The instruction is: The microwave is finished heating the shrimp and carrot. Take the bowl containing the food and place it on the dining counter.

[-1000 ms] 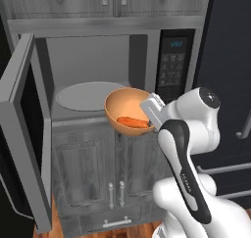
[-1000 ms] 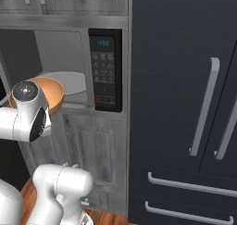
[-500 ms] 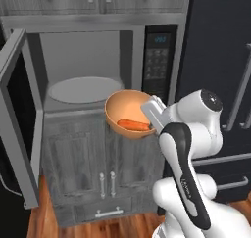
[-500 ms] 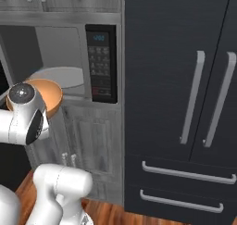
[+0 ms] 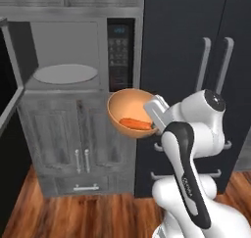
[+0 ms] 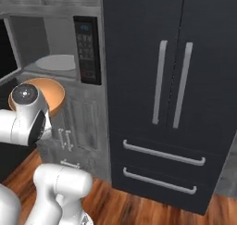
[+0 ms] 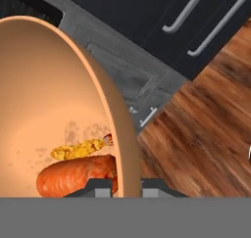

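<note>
- Gripper (image 7: 122, 187) is clamped on the rim of the bowl (image 5: 131, 112), one finger inside the wall, one outside.
- I see the carrot (image 7: 76, 176) low in the bowl beside the inner finger, with a yellowish shrimp (image 7: 81, 148) just above it.
- I hold the bowl outside the microwave (image 5: 76, 53), below its keypad panel (image 5: 120, 53).
- Inside the microwave lies the turntable plate (image 5: 66, 73); its door (image 5: 11, 100) stands open.
- Beside the microwave I see a dark fridge (image 6: 171, 80).

No legible text — the microwave (image 5: 73, 56) keypad display (image 5: 119, 30) is too blurred.
</note>
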You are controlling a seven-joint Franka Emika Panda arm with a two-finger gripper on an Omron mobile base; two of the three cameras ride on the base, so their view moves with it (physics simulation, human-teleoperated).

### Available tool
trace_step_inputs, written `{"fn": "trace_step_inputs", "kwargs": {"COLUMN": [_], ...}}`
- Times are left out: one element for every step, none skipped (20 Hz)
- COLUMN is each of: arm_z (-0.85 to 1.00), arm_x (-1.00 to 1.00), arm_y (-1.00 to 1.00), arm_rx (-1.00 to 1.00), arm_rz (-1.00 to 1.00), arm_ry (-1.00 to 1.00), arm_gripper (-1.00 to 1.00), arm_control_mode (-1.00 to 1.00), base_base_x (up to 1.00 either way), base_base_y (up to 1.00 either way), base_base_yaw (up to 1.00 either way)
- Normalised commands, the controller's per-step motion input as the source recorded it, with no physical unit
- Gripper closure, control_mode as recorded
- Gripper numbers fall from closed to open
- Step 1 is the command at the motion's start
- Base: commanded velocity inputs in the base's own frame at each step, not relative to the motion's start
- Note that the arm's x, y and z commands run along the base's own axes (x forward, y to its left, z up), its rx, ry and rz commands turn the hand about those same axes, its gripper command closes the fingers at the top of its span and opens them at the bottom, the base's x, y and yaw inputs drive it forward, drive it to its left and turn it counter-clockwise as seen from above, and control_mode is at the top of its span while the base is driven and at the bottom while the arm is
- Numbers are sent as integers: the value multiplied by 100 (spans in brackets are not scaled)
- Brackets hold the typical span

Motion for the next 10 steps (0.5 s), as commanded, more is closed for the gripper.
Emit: {"fn": "trace_step_inputs", "kwargs": {"arm_z": [0, 0, 0, 0, 0, 0, 0, 0, 0, 0], "arm_x": [0, 0, 0, 0, 0, 0, 0, 0, 0, 0], "arm_y": [0, 0, 0, 0, 0, 0, 0, 0, 0, 0], "arm_rx": [0, 0, 0, 0, 0, 0, 0, 0, 0, 0], "arm_rz": [0, 0, 0, 0, 0, 0, 0, 0, 0, 0], "arm_ry": [0, 0, 0, 0, 0, 0, 0, 0, 0, 0], "arm_gripper": [100, 100, 100, 100, 100, 100, 100, 100, 100, 100], "arm_control_mode": [100, 100, 100, 100, 100, 100, 100, 100, 100, 100], "base_base_x": [-38, -34, -28, -21, -19, -15, -16, -18, -16, -16], "base_base_y": [-51, -48, -47, -46, -46, -31, -16, 0, 0, 0], "base_base_yaw": [55, 58, 66, 75, 83, 93, 100, 100, 100, 100]}}
